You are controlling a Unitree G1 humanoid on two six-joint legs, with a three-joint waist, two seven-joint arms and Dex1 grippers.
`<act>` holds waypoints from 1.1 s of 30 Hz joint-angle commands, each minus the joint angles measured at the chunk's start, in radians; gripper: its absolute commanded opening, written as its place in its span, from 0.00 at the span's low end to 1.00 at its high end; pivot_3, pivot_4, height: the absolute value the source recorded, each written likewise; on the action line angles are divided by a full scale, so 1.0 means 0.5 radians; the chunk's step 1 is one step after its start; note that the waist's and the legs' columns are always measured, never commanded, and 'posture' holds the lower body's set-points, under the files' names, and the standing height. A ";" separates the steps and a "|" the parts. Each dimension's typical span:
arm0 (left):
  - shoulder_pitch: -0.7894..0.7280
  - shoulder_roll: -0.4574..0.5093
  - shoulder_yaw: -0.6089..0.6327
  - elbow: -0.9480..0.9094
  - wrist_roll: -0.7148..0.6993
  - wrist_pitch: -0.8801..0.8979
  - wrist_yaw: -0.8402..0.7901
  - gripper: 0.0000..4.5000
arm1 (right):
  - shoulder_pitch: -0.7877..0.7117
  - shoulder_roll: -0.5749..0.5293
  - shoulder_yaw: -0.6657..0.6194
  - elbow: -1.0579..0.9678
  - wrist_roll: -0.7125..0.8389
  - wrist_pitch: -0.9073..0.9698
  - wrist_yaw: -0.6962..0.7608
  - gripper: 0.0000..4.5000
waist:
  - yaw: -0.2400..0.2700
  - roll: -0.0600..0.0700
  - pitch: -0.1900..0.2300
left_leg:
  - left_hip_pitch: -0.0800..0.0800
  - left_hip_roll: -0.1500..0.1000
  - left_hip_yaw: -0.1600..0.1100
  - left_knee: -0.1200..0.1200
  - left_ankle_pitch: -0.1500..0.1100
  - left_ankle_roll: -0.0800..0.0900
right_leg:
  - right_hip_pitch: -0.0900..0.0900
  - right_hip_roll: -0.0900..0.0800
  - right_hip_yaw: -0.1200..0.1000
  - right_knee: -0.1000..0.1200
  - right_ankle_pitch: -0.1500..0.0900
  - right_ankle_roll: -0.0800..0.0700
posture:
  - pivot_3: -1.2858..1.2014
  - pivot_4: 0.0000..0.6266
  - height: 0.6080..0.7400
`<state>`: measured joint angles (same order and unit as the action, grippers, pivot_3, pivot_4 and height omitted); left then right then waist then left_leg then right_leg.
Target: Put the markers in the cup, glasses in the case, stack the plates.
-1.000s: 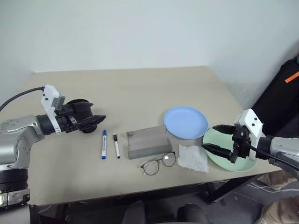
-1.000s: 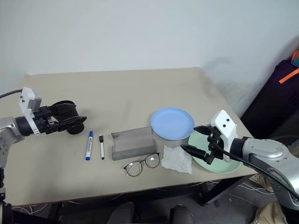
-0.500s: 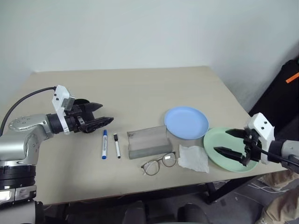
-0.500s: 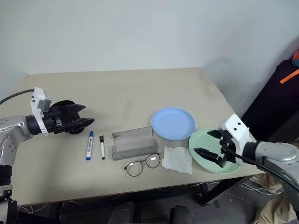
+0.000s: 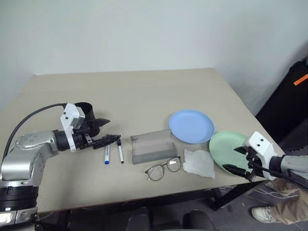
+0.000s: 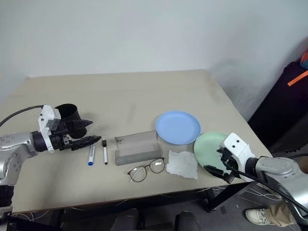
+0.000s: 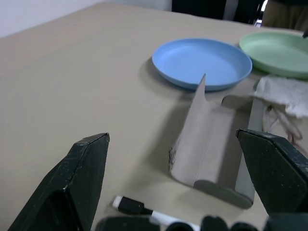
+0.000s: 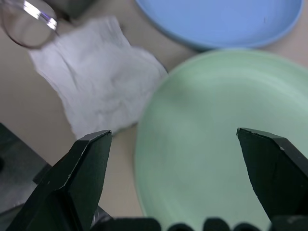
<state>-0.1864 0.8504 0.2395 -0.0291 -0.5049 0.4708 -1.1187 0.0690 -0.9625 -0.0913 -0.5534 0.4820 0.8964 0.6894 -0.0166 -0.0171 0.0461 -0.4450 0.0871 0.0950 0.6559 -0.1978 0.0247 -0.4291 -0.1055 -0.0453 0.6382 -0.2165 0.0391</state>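
Two markers lie side by side on the table, the blue-capped one (image 5: 106,155) and the black-capped one (image 5: 119,150). My left gripper (image 5: 113,129) is open, with its lower fingertip at the markers' far ends. The black cup (image 5: 83,109) stands just behind that hand. The grey case (image 5: 151,146) lies open at mid-table, with the glasses (image 5: 162,168) in front of it. The light blue plate (image 5: 191,126) and the mint green plate (image 5: 226,144) lie side by side. My right gripper (image 5: 237,160) is open over the green plate's near right edge. Neither gripper holds anything.
A crumpled white tissue (image 5: 198,162) lies between the glasses and the green plate. The green plate is close to the table's front right corner. A black bag (image 5: 293,91) stands right of the table. A person's leg and shoe (image 5: 269,212) are on the floor there.
Both arms have come down. The left gripper sank from in front of the cup toward the markers. The right gripper slid down and right to the green plate's near edge. A person's shoe appeared.
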 commanded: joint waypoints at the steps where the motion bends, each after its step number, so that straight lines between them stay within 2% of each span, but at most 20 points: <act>1: 0.043 0.026 0.076 -0.074 0.011 -0.117 -0.008 1.00 | -0.066 0.033 0.094 0.035 -0.104 -0.005 -0.071 1.00 | -0.003 0.000 0.000 | 0.000 0.000 0.000 -0.001 0.000 0.000 | 0.000 0.000 0.000 0.000 0.000 0.000 | 0.52 0.00 1.00; 13: 0.191 0.004 0.128 -0.166 -0.009 -0.202 0.092 1.00 | -0.182 0.144 0.365 0.222 -0.347 -0.080 -0.129 1.00 | -0.004 0.001 0.000 | 0.000 0.000 0.001 -0.005 0.000 0.000 | -0.002 -0.001 0.000 -0.001 0.000 0.000 | 0.52 0.00 1.00; 18: 0.230 0.005 0.144 -0.182 -0.007 -0.218 0.117 1.00 | -0.213 0.161 0.381 0.277 -0.397 -0.095 -0.125 0.65 | -0.004 0.001 0.000 | 0.000 0.000 0.002 -0.005 0.000 0.000 | -0.002 0.000 0.000 -0.001 0.000 0.000 | 0.52 0.00 1.00; 26: 0.241 0.003 0.149 -0.191 -0.009 -0.215 0.143 1.00 | -0.282 0.138 0.376 0.338 -0.441 -0.085 -0.115 0.03 | -0.006 -0.001 -0.001 | 0.001 0.000 0.002 -0.006 0.000 0.000 | -0.002 0.000 0.000 -0.001 0.000 0.000 | 0.52 0.00 1.00; 27: 0.240 0.003 0.149 -0.191 -0.009 -0.215 0.146 1.00 | -0.292 0.133 0.376 0.347 -0.448 -0.084 -0.114 0.01 | -0.009 -0.003 -0.002 | 0.001 0.000 0.002 -0.005 0.000 0.000 | -0.002 0.000 0.000 -0.001 0.000 0.000 | 0.52 0.00 1.00; 33: 0.231 -0.004 0.139 -0.197 -0.005 -0.213 0.170 1.00 | -0.357 0.002 0.413 0.339 -0.496 -0.078 -0.015 0.01 | -0.004 -0.002 -0.002 | 0.001 0.002 0.005 -0.004 0.000 0.000 | -0.001 -0.002 -0.002 -0.007 0.000 0.000 | 0.52 0.00 1.00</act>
<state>-0.0542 0.8475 0.2860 -0.0961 -0.5019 0.3799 -1.0417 -0.0855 -0.9319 0.1252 -0.3954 0.2689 0.8492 0.6700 -0.0186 -0.0183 0.0450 -0.4445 0.0879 0.0975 0.6539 -0.1978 0.0247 -0.4298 -0.1069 -0.0462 0.6346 -0.2165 0.0391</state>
